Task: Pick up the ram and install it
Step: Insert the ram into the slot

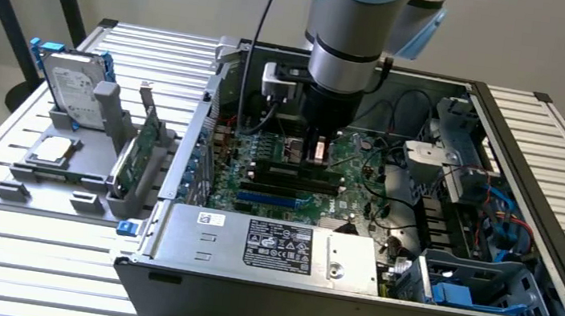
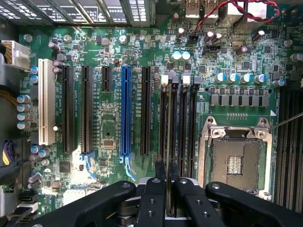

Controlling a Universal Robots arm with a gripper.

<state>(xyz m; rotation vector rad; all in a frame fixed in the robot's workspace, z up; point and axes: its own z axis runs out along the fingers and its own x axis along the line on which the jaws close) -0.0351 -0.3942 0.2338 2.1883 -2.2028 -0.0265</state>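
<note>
Wrist view: fingers [image 2: 166, 182] clenched on the ram [image 2: 169, 142], held edge-on directly above a memory slot [image 2: 163, 118] on the motherboard [image 2: 109, 137], aligned for seating.

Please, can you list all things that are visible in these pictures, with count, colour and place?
computer case: one, dark grey, on the slatted table, open on top.
motherboard: one, green, inside the case.
blue slot: one, blue, among the black slots on the motherboard.
processor socket: one, silver frame, empty, beside the memory slots.
power supply: one, silver, at the case's near wall.
ram: one, seen edge-on, dark, standing over a memory slot, between the fingers.
parts holder: one, grey, on the table at the exterior view's left.
hard drive: one, silver, upright in the holder.
arm: one, grey and light blue, above the case.
fingers: black, closed on the ram.
</note>
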